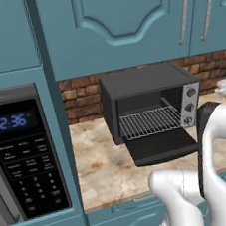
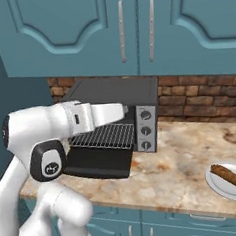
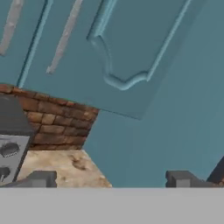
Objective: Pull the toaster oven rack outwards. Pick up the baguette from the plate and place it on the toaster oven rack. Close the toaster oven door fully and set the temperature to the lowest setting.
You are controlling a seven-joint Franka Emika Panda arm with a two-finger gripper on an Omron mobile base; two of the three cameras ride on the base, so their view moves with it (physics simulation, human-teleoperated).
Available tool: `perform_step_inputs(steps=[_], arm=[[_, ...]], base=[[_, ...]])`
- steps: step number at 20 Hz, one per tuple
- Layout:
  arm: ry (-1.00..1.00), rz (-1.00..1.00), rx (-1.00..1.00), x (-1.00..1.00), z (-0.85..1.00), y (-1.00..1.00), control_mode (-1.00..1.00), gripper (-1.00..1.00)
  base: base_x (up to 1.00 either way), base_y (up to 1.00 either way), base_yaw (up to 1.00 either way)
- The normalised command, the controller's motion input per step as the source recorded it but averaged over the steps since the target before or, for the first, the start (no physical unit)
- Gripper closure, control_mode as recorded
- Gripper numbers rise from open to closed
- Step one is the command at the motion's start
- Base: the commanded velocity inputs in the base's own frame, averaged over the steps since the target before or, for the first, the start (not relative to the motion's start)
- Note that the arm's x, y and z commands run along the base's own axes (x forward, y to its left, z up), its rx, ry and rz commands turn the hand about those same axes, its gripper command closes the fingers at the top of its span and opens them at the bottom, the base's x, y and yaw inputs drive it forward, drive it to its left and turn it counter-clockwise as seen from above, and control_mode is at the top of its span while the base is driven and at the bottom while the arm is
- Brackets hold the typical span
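The dark grey toaster oven (image 1: 146, 83) stands on the counter against the brick wall. Its door (image 1: 162, 146) lies folded down flat in front. The silver wire rack (image 1: 149, 122) sits inside the cavity. Three knobs (image 1: 189, 106) run down its silver side panel (image 2: 146, 130). In the right base view the baguette (image 2: 234, 177) lies on a white plate (image 2: 218, 182) at the counter's far right. My white arm (image 2: 90, 116) reaches across in front of the oven's upper part. My gripper (image 3: 113, 179) is open and empty, its fingertips (image 3: 43, 178) wide apart, facing the wall right of the oven.
A black keypad microwave (image 1: 22, 156) with blue clock digits is built in at the left. Teal cupboards (image 2: 133, 28) with handles hang above the oven. The marble counter (image 2: 183, 160) stretches between oven and plate.
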Motion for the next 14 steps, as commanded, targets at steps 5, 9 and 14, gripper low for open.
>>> perform_step_inputs(steps=[5,9,14], arm=[[-0.34,0.05,0.85,-0.11,-0.07,-0.43,-1.0,-1.0],[-0.12,0.0,0.62,0.0,-0.14,-0.5,-1.0,-1.0],[0.0,0.0,0.62,0.0,-0.06,-0.66,-1.0,-1.0]], base=[[0.0,0.0,0.0],[0.0,0.0,0.0],[0.0,0.0,0.0]])
